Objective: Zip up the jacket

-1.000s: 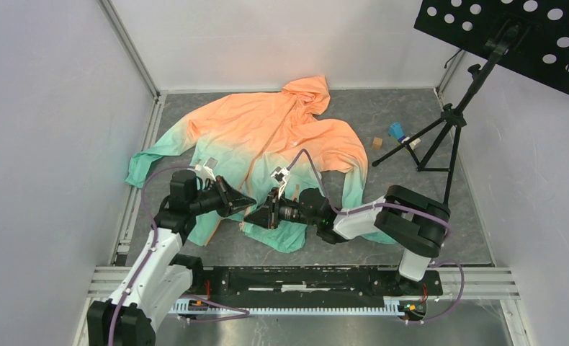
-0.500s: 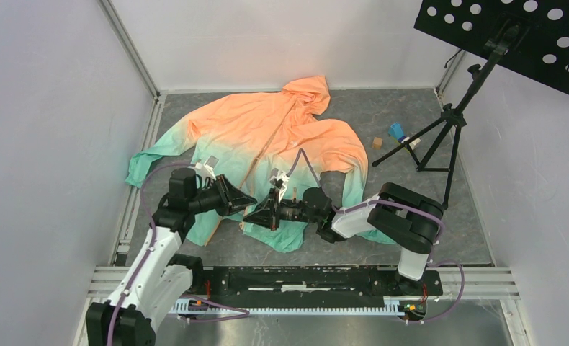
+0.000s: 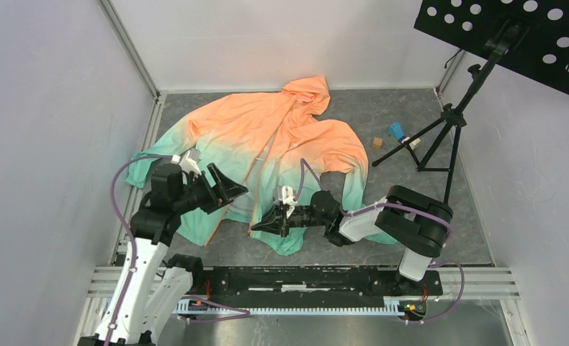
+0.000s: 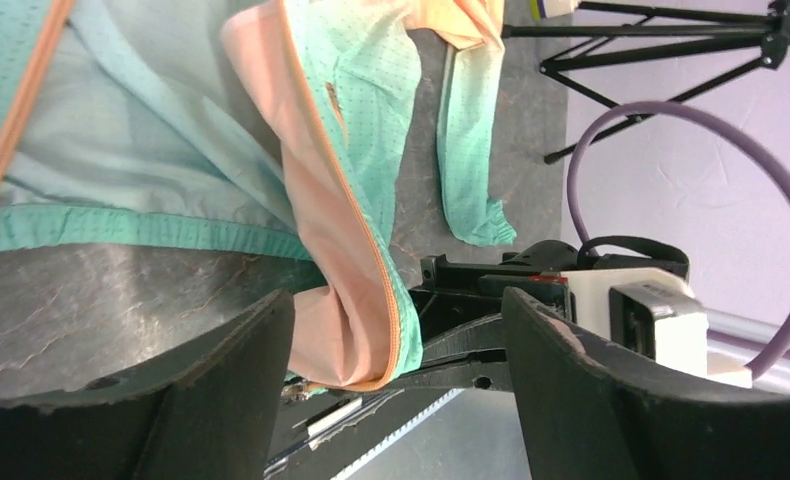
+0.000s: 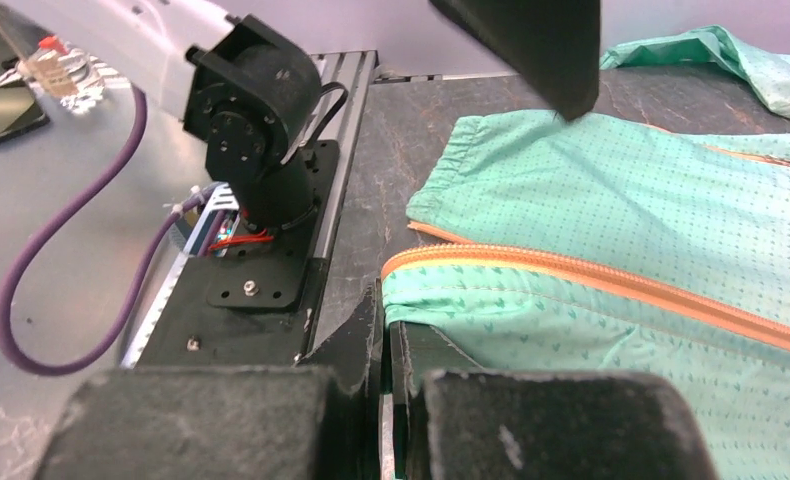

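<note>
- Grey stone-look table (image 3: 411, 101) walled in white, with a black tripod (image 3: 451, 114) at far right.
- Jacket (image 3: 281, 130) spread mid-table: hood far, mint hem near, front open down the middle.
- Right gripper (image 3: 257, 228) low at the near hem, jaws together and seemingly clamped on the bottom corner of the right front panel.
- From that pinch, seen by the right wrist camera, an orange zipper (image 5: 591, 285) running off along the panel edge.
- Left gripper (image 3: 230, 186) hovering just left of the right one, above the left panel, jaws wide apart and holding nothing.
- Seen from the left wrist: right panel's corner lifted and folded, peach lining outward, zipper edge curving down to the pinch.
- Step in hand, by judgement: bringing the two bottom zipper ends together so one can seat in the other.
- Keep the right pinch firm and low, with a light pull toward near so the tape stays taut and straight.
- Bring the left gripper down on the left panel's own zipper end, close to the teeth, not on loose cloth further in.
- Take one layer only; thin fabric, likely to bunch or slip out of a shallow bite.
- Set both ends side by side and level before any pull toward the hood.
- Cannot tell where the slider sits; worth locating before closing the left jaws.
</note>
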`<move>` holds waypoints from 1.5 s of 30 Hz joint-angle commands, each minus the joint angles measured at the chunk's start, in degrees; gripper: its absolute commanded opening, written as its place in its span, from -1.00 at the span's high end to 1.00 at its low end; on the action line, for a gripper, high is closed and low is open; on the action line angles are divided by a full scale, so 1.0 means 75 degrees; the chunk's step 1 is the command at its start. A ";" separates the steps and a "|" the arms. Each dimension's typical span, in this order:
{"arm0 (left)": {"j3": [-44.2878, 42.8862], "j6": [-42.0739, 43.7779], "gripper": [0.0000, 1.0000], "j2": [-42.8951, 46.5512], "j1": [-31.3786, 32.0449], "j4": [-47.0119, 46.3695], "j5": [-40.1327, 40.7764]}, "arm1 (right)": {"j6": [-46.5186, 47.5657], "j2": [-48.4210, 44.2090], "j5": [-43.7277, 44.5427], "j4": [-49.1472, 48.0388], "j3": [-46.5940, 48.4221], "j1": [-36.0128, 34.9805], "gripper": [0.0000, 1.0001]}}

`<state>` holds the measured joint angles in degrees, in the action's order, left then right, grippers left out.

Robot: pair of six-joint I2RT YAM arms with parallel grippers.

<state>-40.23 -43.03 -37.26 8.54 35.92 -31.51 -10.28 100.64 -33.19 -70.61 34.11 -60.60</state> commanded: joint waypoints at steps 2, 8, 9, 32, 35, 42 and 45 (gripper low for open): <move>-0.1190 0.0755 -0.55 -0.0649 -0.0004 0.2085 0.0938 | 0.0722 -0.0403 -0.0814 -0.0313 -0.0302 0.0040 0.99; -0.1963 0.1640 -0.37 -0.2328 0.0033 0.3127 0.1841 | 0.1307 -0.0611 -0.0613 0.0808 -0.0329 0.0139 0.99; -0.2068 0.1674 -0.36 -0.2568 0.0045 0.3116 0.2027 | 0.1291 -0.0702 -0.0471 0.0656 -0.0480 0.0177 0.99; -0.4418 0.4670 -0.51 -0.9105 0.1239 0.2485 0.5815 | -0.0511 -0.1286 -0.0319 -0.2050 -0.1846 0.0881 0.99; -0.4499 0.4680 -0.42 -0.9257 0.1240 0.2476 0.6089 | -0.0765 -0.1139 -0.0410 -0.2304 -0.1819 0.0917 0.99; -0.4488 0.4705 0.05 -0.9408 0.1232 0.2365 0.5993 | -0.1427 -0.0810 -0.0694 -0.2918 -0.1735 0.1118 0.99; -0.4612 0.4649 0.44 -0.9381 0.1238 0.2353 0.5953 | -0.1559 -0.0665 -0.0732 -0.3042 -0.1712 0.1154 0.99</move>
<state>-71.96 -9.87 -107.37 18.06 54.63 11.97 -19.46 94.21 -37.08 -83.40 20.71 -52.49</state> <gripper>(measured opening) 0.379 0.014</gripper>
